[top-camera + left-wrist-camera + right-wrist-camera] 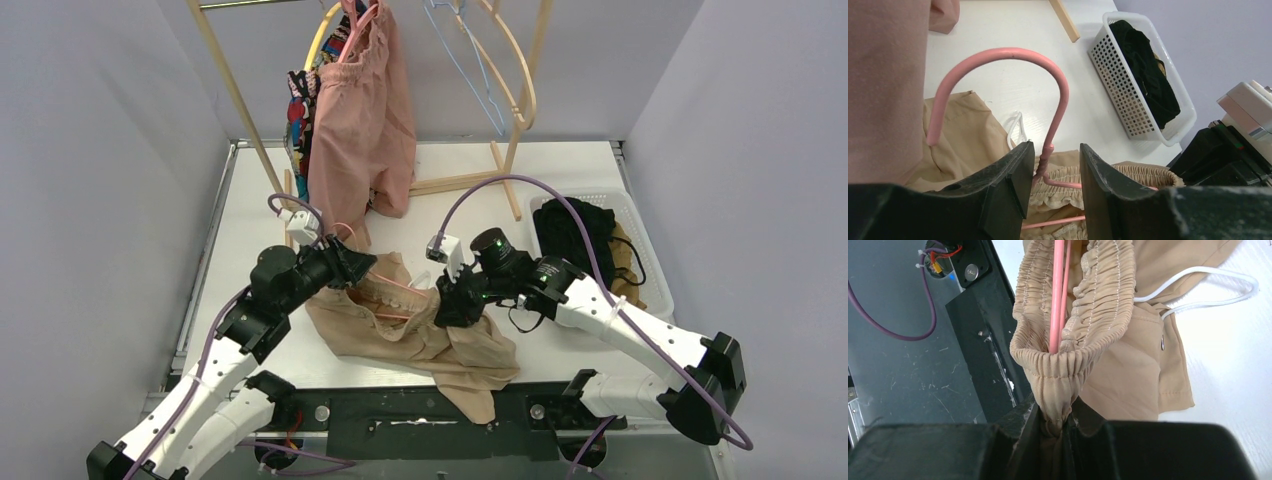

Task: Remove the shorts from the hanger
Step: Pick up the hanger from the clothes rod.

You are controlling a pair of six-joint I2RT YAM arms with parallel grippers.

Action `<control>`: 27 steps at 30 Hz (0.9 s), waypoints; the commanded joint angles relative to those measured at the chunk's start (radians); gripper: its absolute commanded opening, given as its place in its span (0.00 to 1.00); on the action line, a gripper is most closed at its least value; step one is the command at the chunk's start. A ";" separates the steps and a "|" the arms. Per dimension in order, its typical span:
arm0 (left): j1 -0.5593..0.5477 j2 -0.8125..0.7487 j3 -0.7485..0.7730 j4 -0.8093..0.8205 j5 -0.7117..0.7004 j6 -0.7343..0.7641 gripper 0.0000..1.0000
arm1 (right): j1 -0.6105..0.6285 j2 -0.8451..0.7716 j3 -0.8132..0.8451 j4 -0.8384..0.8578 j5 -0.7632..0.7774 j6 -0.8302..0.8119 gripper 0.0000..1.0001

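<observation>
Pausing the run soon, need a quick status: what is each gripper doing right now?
Left gripper: open, jaws either side of the hanger neck.
Right gripper: shut on the beige shorts at the waistband.

We see a white table [570,170] carrying everything. Beige shorts [430,340] lie crumpled on it, the waistband stretching from the jaws of the left gripper [1055,165] across to the jaws of the right gripper [1055,425], a pink hanger [1003,52] threaded through. Beyond the right jaws stands a white basket [1118,75]; wooden rack feet [450,182] rest farther ahead of both
</observation>
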 commanded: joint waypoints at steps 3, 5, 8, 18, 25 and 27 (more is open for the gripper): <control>-0.015 -0.017 0.038 0.034 -0.064 0.005 0.30 | 0.012 -0.010 0.044 0.038 -0.030 0.003 0.03; -0.015 -0.021 0.036 0.023 -0.076 0.004 0.21 | 0.011 -0.012 0.037 0.038 -0.026 0.009 0.03; -0.016 -0.032 0.032 0.004 -0.090 -0.001 0.01 | 0.012 -0.018 0.034 0.037 0.001 0.018 0.07; -0.030 -0.074 0.092 -0.142 -0.170 -0.002 0.00 | 0.012 -0.106 0.102 -0.006 0.282 0.061 0.49; -0.045 -0.140 0.149 -0.282 -0.364 -0.036 0.00 | 0.013 -0.170 0.168 -0.010 0.475 0.133 0.66; -0.044 -0.175 0.177 -0.296 -0.422 -0.035 0.00 | 0.014 -0.185 0.198 -0.010 0.517 0.154 0.68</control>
